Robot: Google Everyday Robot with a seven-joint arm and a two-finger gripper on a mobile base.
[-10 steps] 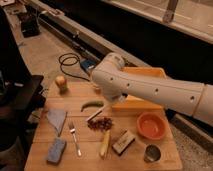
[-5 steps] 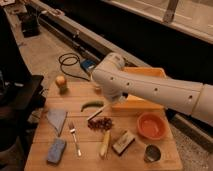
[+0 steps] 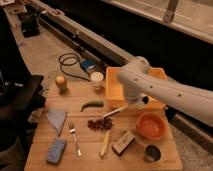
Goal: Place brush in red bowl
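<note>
At counter (image 3: 90, 145) centre, 12 o'clock of red bowl (image 3: 150, 125) | tool (image 3: 141, 101) closed on brush (image 3: 117, 110) | brush: slim pale handle, tilted, low end toward 8 o'clock above dark berries (image 3: 99, 123)

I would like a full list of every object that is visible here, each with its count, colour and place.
wooden table: 1, light brown, centre
large rectangular yellow tub: 1, yellow, back right of table
small round orange-red bowl: 1, right side
long slim white-handled brush: 1, left of bowl, under the arm
small dark metal cup: 1, front right
short dark block with pale top: 1, front centre
pale yellow stick-shaped item: 1, front centre
dark red cluster: 1, centre
green pepper: 1, centre
metal fork: 1, front left
blue sponge: 1, front left
grey cloth: 1, left
white cup: 1, back
apple: 1, back left
gripper: 1, white arm, by the brush's right end
</note>
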